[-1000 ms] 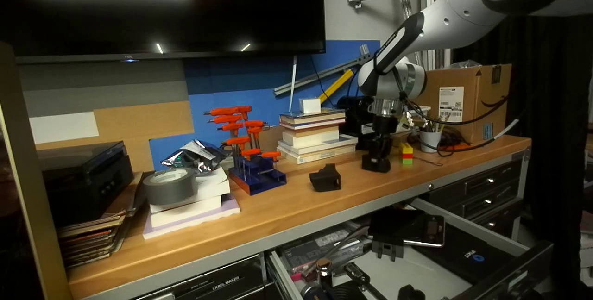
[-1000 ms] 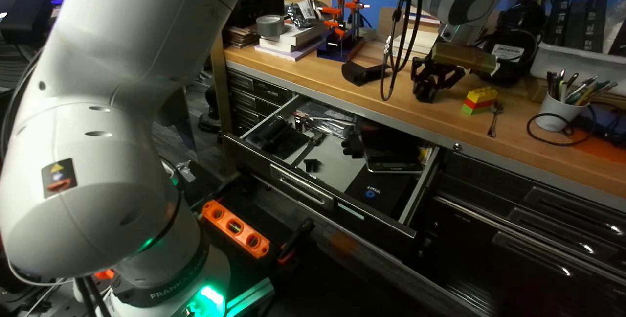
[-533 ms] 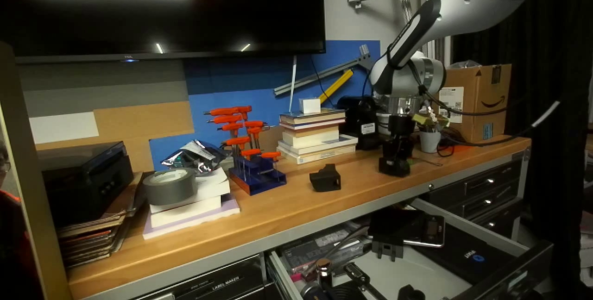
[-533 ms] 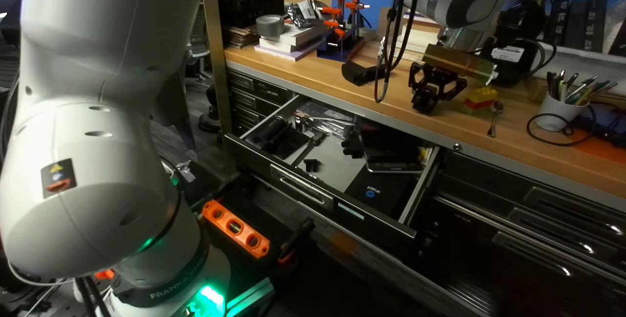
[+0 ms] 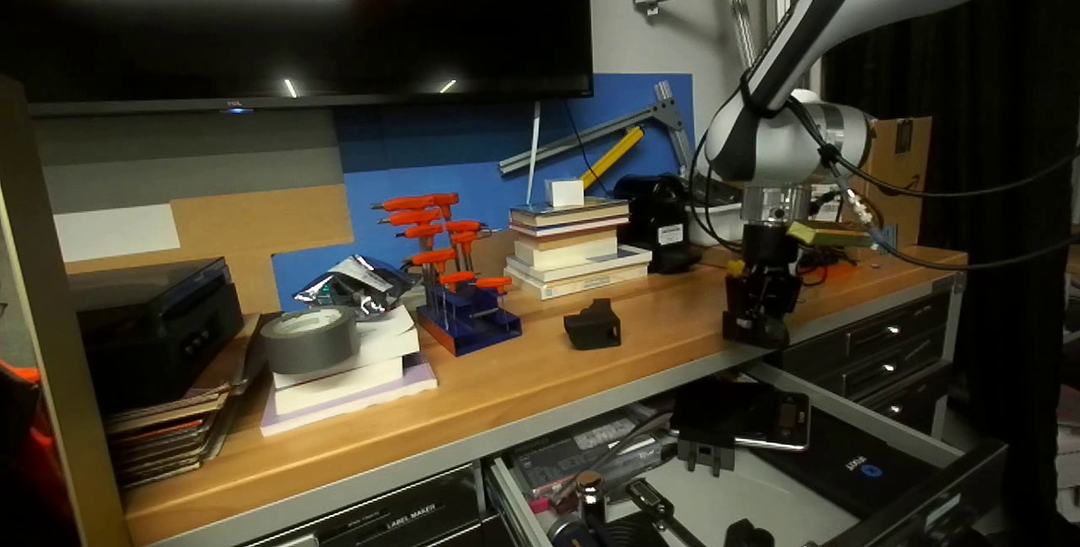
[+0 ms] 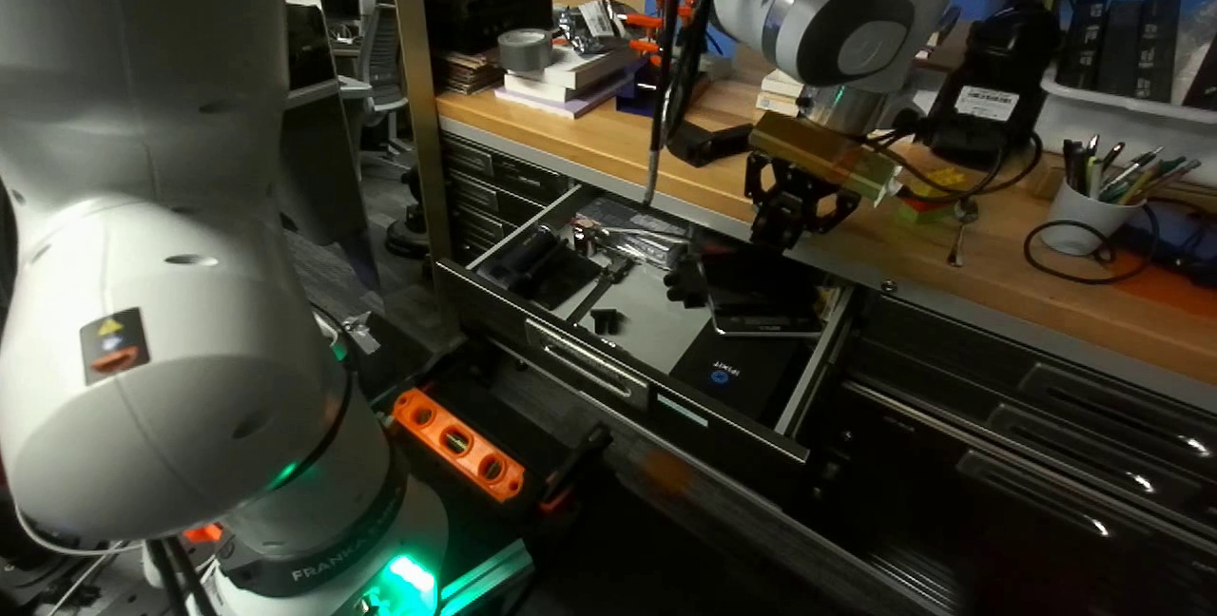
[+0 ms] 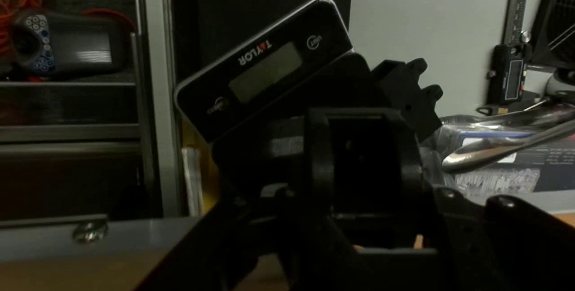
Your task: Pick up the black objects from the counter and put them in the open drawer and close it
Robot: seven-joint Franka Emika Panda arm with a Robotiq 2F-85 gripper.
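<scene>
- Furthest left, on the wooden counter (image 5: 523, 374) and back beyond the open drawer (image 5: 785, 492), I saw a roll of grey tape (image 5: 310, 343) lying on a few books (image 5: 346, 385).
- Beside it, also behind the drawer, stood a blue rack (image 5: 468, 323) of red-handled hex keys (image 5: 422, 203).
- Then came a black block (image 5: 592, 326), resting on the counter behind the drawer's back edge. It lay to the left of the gripper (image 6: 778, 224) and well apart from it, with bare wood between. It was small, chunky and matte, uneven in outline, with a raised stub on top and a dark opening at its right end.
- The gripper hung by the counter's front edge, above the drawer's back right corner. Its fingers stood clamped about a second block (image 7: 366, 165), which filled the gap; the contact itself was too dark for me to make out.
- That second block, black too, showed in the wrist view as a squared frame around a deep recess, while in both exterior views it blended into the dark fingers.
- Under it, in the right part of the drawer, lay a black kitchen scale (image 7: 269, 66) lettered TAYLOR.
- Behind and to the right of the drawer, on the counter, were a toy-brick stack (image 6: 941, 182) and a white cup (image 6: 1084, 221) of pens (image 6: 1103, 162).
</scene>
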